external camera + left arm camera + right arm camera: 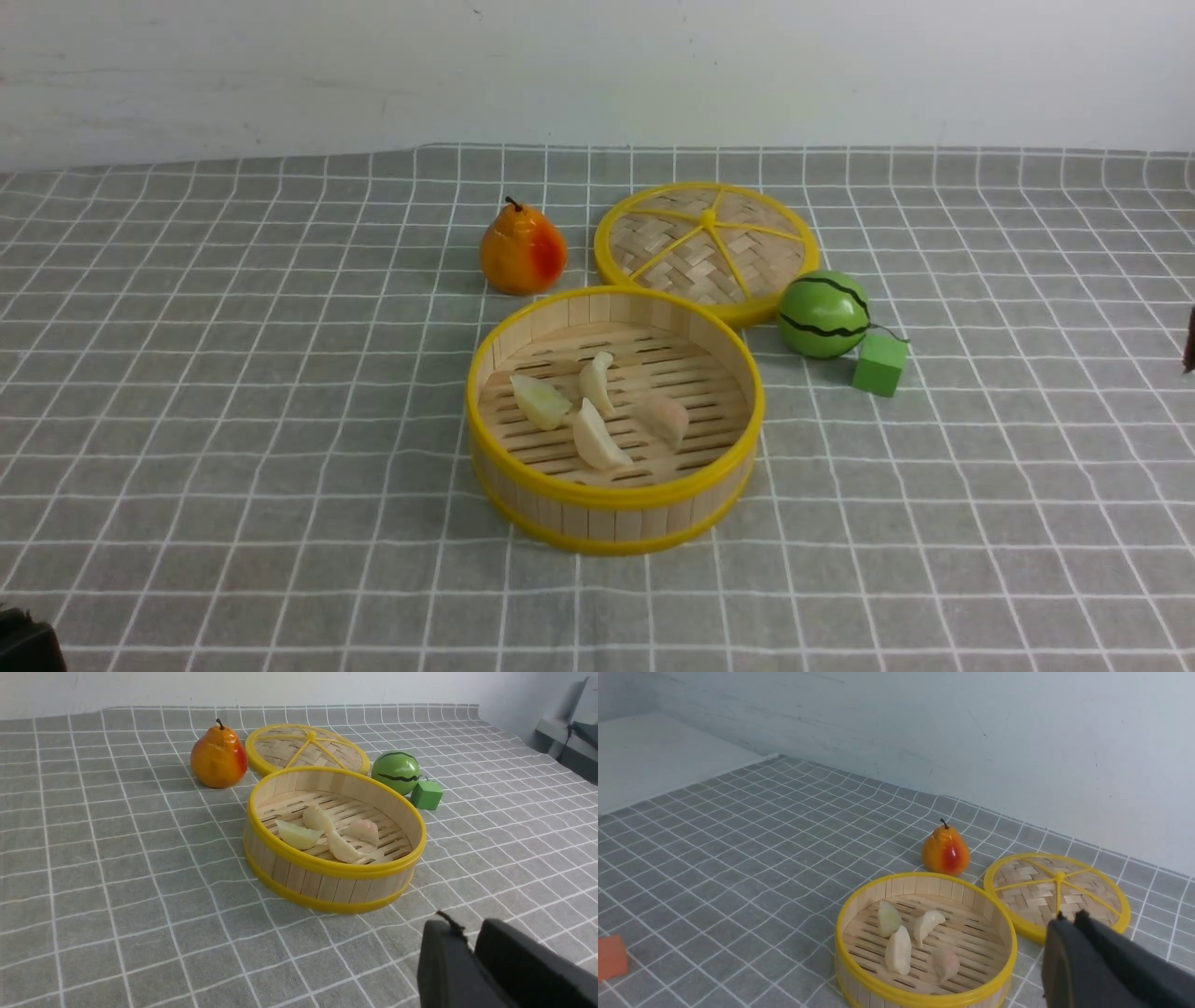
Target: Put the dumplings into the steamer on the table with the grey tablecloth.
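Left gripper: left gripper shows in its own wrist view at the near edge, fingers nearly together with only a thin gap, nothing between them; in the front view only a dark corner of that arm appears at the near left.
Right gripper: right gripper has its fingers pressed together and empty; in the front view just a sliver at the far right edge.
Cloth: grey tablecloth covers the table, white grid lines, bare around the basket on the near side.
Steamer: steamer stands upright at the centre of the cloth, well apart from both grippers, ahead of and between them.
Dumplings: all four dumplings lie on the slatted floor inside the steamer; three cluster toward its left half, the pinkish one sits right of them. None is visible on the cloth.
Key relation: neither arm looks clearly nearer to the steamer; with nothing left outside it, no pick seems called for.
Progress: the task looks complete.
Beyond: a pear just behind the steamer's left, the woven lid touching or nearly touching its far rim, a toy watermelon and green cube to the right.
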`<state>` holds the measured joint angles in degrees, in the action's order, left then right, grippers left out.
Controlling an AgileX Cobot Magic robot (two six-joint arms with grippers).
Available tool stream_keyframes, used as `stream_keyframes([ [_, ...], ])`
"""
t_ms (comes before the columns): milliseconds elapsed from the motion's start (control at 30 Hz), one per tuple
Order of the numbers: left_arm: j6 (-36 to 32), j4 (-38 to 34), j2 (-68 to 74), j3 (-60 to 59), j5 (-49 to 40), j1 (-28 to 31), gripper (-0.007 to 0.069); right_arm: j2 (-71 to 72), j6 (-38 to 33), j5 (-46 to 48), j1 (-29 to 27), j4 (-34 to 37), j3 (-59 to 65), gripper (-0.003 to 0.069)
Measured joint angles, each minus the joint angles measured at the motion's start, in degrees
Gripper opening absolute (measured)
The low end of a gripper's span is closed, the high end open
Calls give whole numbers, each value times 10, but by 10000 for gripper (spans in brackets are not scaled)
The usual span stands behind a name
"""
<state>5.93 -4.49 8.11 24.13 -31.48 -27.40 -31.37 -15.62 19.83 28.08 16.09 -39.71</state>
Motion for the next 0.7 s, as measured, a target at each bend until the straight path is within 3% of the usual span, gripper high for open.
stream_keyframes([
  [167, 0, -1, 0, 0, 0, 0, 95, 14, 0, -43, -8, 0, 52, -13],
  [400, 0, -1, 0, 0, 0, 0, 95, 140, 6, -175, -109, -2, 262, -21],
  [533, 0, -1, 0, 0, 0, 0, 99, 222, 61, -180, -185, -43, 346, -21],
  [700, 0, -1, 0, 0, 0, 0, 106, 306, 212, -113, -282, -143, 410, -21],
])
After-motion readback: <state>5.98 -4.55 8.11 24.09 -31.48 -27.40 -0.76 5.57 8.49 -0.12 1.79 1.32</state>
